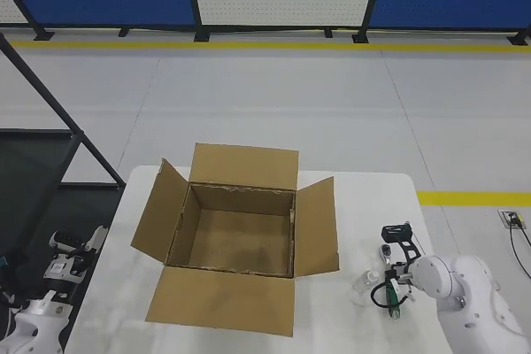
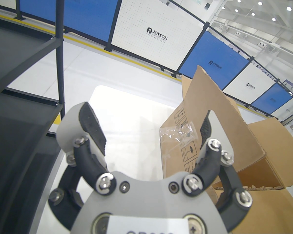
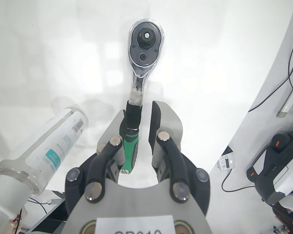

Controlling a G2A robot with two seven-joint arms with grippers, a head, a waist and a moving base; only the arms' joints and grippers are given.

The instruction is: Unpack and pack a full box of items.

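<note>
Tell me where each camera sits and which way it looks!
Top view: above the arms, looking down at the table and open box; the left gripper and right gripper show.
Left wrist view: on the left wrist, looking past its open fingers at the box's side.
Right wrist view: on the right wrist, looking down at the wrench and bottle, open fingers either side of the handle.
Shared: top and left wrist views both show the box; top and right wrist views, the wrench and bottle.
</note>
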